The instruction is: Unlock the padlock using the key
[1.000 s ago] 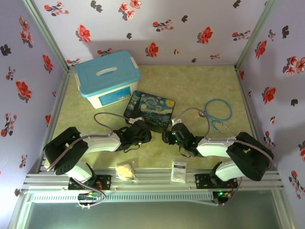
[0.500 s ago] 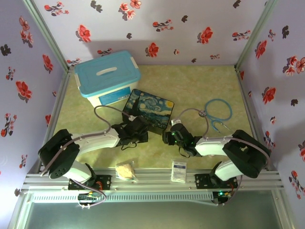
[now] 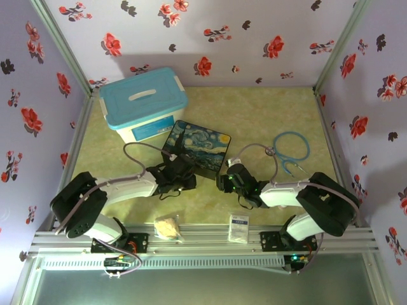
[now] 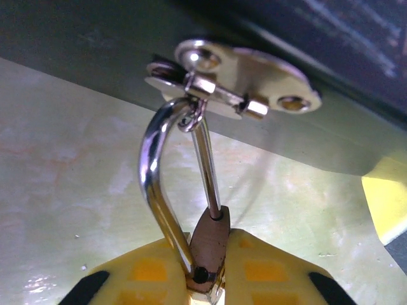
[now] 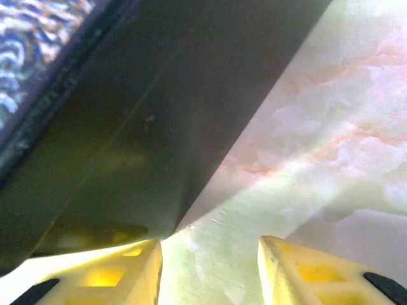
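Padlock (image 4: 207, 244) above pale marbled tabletop (image 4: 63, 181)

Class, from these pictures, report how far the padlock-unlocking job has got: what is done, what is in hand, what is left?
Done: the left gripper is shut on the small brass-bodied padlock. In hand: the right gripper sits open, nothing between its fingers, beside the dark painted tin box. Left: the silver shackle is threaded through the tin's metal hasp, so fetching, inserting and turning the key likely remain.

Lilac walls (image 3: 254, 25) with red flowers enclose a pale green marbled tabletop (image 3: 254, 108).
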Controlling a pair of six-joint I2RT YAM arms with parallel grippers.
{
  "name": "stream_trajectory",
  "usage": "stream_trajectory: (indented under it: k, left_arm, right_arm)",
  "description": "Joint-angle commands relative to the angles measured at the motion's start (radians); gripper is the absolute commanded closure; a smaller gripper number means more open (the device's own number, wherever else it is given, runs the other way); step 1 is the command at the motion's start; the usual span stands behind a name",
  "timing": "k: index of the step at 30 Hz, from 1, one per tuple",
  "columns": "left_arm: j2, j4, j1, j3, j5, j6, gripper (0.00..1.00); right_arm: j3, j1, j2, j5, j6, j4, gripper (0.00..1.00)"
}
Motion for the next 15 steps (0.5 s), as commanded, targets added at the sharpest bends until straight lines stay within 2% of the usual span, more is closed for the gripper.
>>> stream_trajectory:
  k: [1, 7, 9, 15]
  left_arm:
    - [-0.003, 0.031, 0.004, -0.055, 0.015, -0.001, 0.83]
    - [-0.030, 0.329, 0.017, -0.218, 0.005, -0.107, 0.83]
    - [-0.036, 0.375, 0.017, -0.242, -0.014, -0.125, 0.78]
    - [-0.045, 0.428, 0.005, -0.285, -0.087, -0.154, 0.76]
  right_arm:
    - [0.023, -0.007, -0.012, 0.022, 0.001, 0.001, 0.57]
    - [0.025, -0.006, -0.017, 0.026, 0.000, -0.005, 0.57]
    - [0.025, -0.006, -0.017, 0.027, 0.000, -0.007, 0.57]
    - [0.025, -0.006, -0.027, 0.030, -0.001, -0.016, 0.57]
